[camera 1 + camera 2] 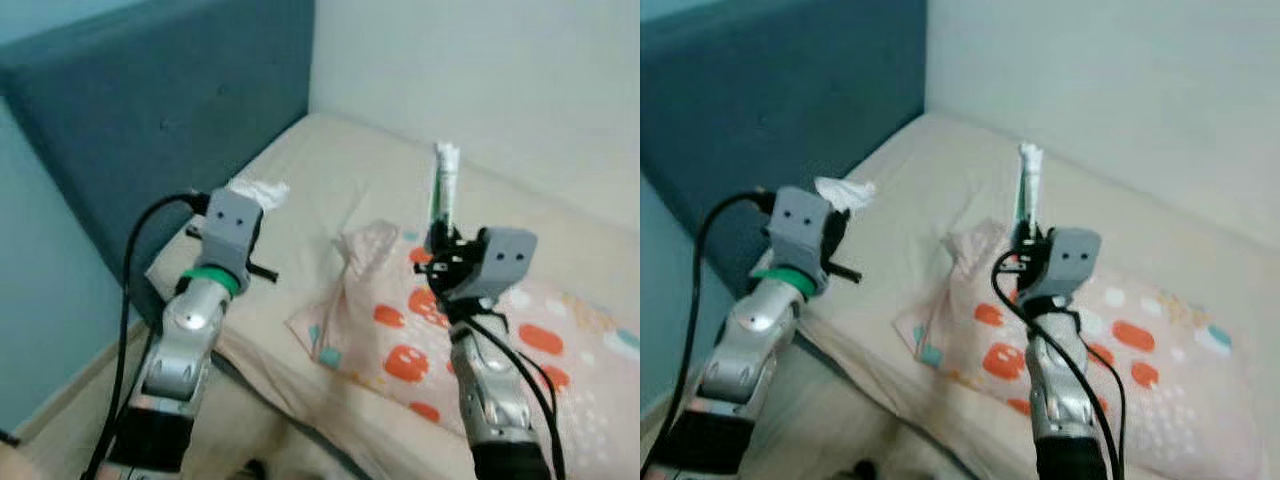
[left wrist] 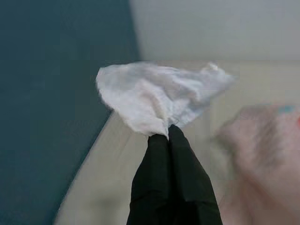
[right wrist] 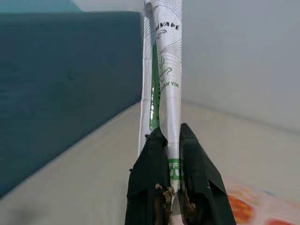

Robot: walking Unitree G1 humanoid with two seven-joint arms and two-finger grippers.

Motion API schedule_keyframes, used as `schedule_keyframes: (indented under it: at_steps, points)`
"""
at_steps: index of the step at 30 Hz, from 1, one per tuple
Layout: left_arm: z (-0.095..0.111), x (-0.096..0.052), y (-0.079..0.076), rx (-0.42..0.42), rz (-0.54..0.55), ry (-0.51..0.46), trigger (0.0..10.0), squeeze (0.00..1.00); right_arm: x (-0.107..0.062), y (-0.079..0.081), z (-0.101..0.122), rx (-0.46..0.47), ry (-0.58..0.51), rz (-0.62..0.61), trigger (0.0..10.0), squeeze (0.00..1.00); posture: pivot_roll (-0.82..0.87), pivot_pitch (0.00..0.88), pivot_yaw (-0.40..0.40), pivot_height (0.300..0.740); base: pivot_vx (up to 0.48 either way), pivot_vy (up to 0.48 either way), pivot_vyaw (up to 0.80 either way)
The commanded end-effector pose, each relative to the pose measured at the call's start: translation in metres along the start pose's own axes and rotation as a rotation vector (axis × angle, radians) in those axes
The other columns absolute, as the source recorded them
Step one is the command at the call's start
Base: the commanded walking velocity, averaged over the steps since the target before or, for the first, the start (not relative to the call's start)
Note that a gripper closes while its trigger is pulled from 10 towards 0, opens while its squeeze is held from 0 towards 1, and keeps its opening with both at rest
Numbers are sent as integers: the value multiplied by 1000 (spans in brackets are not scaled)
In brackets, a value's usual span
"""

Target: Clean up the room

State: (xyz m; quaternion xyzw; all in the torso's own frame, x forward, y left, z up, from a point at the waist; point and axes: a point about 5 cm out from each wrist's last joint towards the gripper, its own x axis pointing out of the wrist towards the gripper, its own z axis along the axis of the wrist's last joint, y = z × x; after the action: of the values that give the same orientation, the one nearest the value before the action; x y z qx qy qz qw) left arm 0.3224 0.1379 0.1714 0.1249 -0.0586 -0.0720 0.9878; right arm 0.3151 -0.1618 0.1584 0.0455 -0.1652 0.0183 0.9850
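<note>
My left gripper (image 2: 164,133) is shut on a crumpled white tissue (image 2: 157,98), held up over the left side of the bed near the blue headboard; the tissue (image 1: 258,191) peeks out above the wrist block. My right gripper (image 3: 169,136) is shut on a flattened white and green wrapper (image 3: 163,70) that stands upright out of the fingers. That wrapper (image 1: 444,185) rises over the pillow in the left eye view. Both arms are raised above the mattress.
A beige mattress (image 1: 330,170) fills the corner between a dark blue padded headboard (image 1: 150,110) and a pale wall. A pink pillow (image 1: 400,340) with orange and teal blotches lies under the right arm. The bed's near edge (image 1: 240,370) drops toward the floor.
</note>
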Motion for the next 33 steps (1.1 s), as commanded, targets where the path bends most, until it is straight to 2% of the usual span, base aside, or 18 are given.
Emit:
schedule_keyframes:
  at_steps: [1, 3, 4, 7, 9, 11, 16, 19, 25, 33]
  points:
    - [-11, -3, 0, 10, 7, 40, 10000, 0, -5, -1, -8, 8, 32, -4, 10000, 0, 84, 51, -32, 740, 0, 0, 725]
    - [-27, -12, 10, 46, 54, 109, 10000, 0, -11, 7, -23, 15, 89, 47, 10000, 0, 96, 54, -26, 740, 0, 0, 725]
    - [-27, -12, 10, 46, 54, 109, 10000, 0, -11, 7, -23, 15, 89, 47, 10000, 0, 96, 54, -26, 740, 0, 0, 719]
    - [-37, -20, 21, 74, 105, 171, 10000, 0, -19, 21, -34, 47, 140, 151, 10000, 0, 107, 56, -25, 740, 0, 0, 698]
    - [-38, -21, 23, 73, 111, 180, 10000, 0, -21, 25, -35, 53, 146, 173, 10000, 0, 107, 56, -25, 740, 0, 0, 694]
    - [-40, -27, 27, 69, 120, 190, 10000, 0, -24, 42, -36, 84, 157, 272, 10000, 0, 118, 58, -17, 740, 0, 0, 681]
    - [-41, -29, 28, 69, 125, 197, 10000, 0, -26, 48, -37, 95, 159, 309, 10000, 0, 118, 58, -17, 740, 0, 0, 681]
    - [-54, -37, 27, 90, 141, 261, 10000, 0, -31, 68, -45, 135, 192, 396, 10000, 0, 127, 58, -11, 740, 0, 0, 681]
    - [-71, -43, 27, 18, 171, 343, 10000, 0, -37, 63, -61, 127, 251, 352, 10000, 0, 130, 59, -12, 740, 0, 0, 677]
    - [-72, -45, 26, 38, 163, 341, 10000, 0, -37, 57, -60, 124, 251, 346, 10000, 0, 129, 61, -14, 740, 0, 0, 679]
